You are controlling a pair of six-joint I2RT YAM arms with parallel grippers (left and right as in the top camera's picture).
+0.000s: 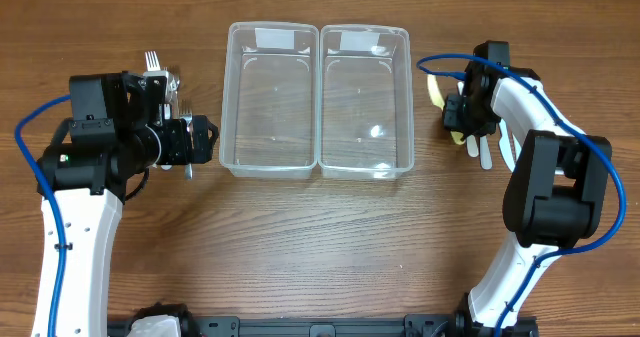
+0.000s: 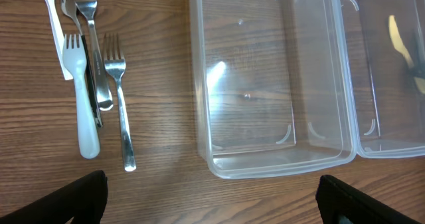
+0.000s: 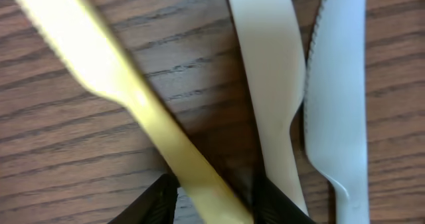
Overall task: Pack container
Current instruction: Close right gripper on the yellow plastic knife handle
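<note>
At three o'clock of the containers [image 1: 318,97], straddles the yellow knife [image 3: 126,91] with the right end effector [image 3: 214,194], close beside white knives [image 3: 265,64]. Holds left end effector [image 2: 212,194] agape over nine-o'clock forks [image 2: 119,98]. Could snag a crowding white knife or drop the slim handle.

Table [image 1: 320,247]: brown wood-look top, grain running left to right across the overhead view. Left wrist view: table [image 2: 159,184] shows fine dark streaks in the grain. Right wrist view, very close: table [image 3: 60,151] has grain lines slightly tilted, with dark shadow patches low in the frame. Black rail [image 1: 300,325] runs along the near edge. White crumpled scrap [image 1: 152,328] sits at its left end, cut off by the frame; material unclear.
</note>
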